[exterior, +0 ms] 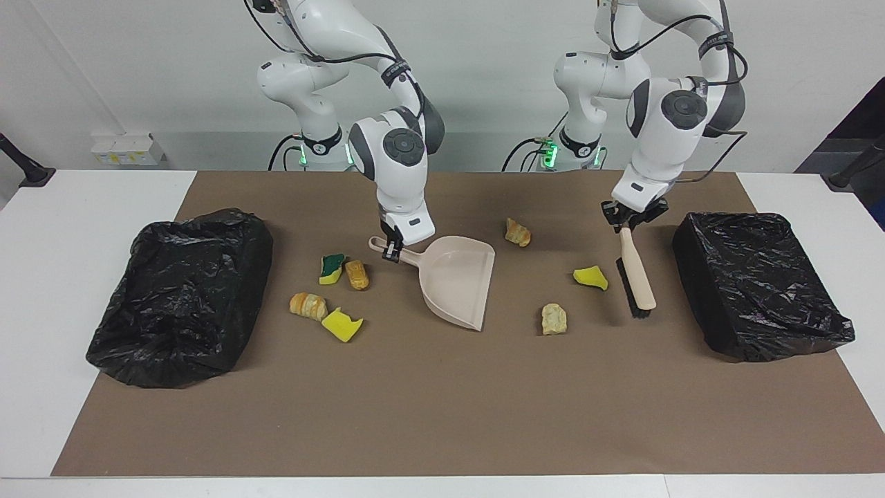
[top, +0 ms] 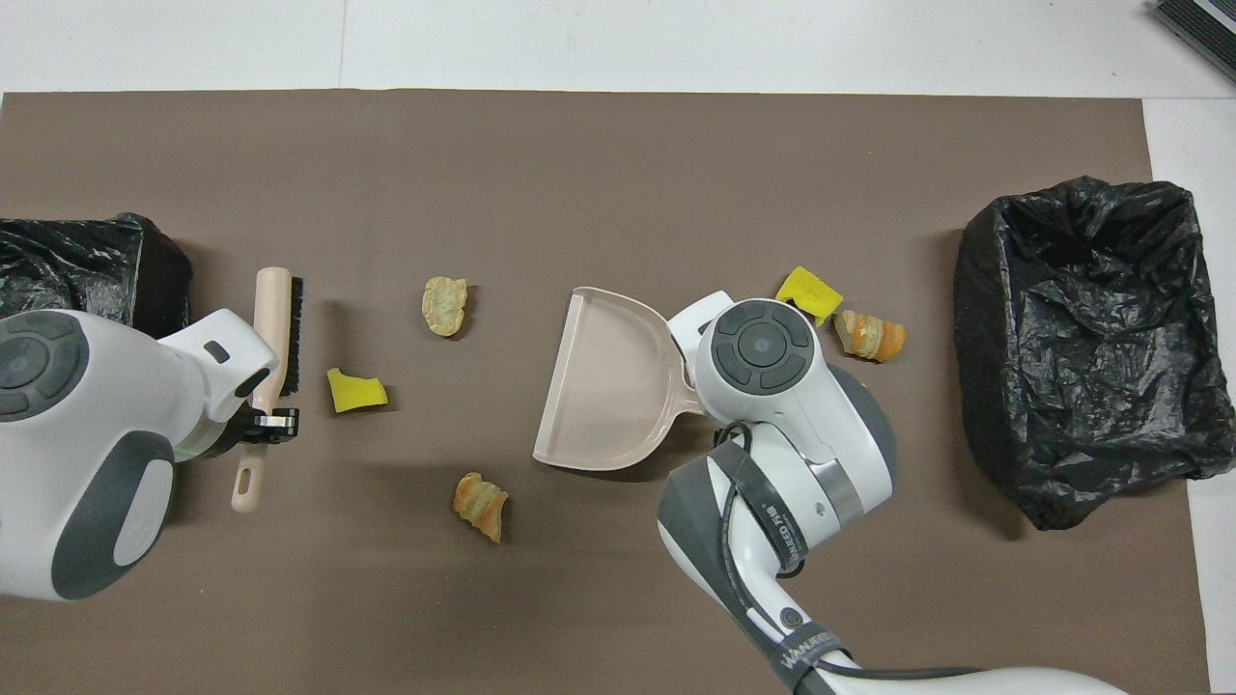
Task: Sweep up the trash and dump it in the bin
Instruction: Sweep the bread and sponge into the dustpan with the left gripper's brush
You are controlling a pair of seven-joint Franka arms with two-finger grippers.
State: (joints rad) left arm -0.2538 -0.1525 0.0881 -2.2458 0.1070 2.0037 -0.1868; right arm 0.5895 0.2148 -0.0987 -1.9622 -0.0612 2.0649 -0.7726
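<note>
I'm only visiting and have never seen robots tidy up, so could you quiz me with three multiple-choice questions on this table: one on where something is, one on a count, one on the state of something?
1. Where is the brush?
A. In the left gripper, between a yellow sponge piece and the bin at the left arm's end
B. Lying inside the dustpan
C. In the right gripper

2. How many scraps of trash lie on the brown mat?
A. Three
B. Seven
C. Ten

3. What state is the dustpan in?
A. Full of scraps
B. Upside down in a bin
C. Empty, its handle held by the right gripper

Answers: 1 A, the left arm's fingers clamp the brush handle beside that bin. 2 B, four lie toward the right arm's end and three toward the left arm's end. 3 C, its pan shows bare in the overhead view.
</note>
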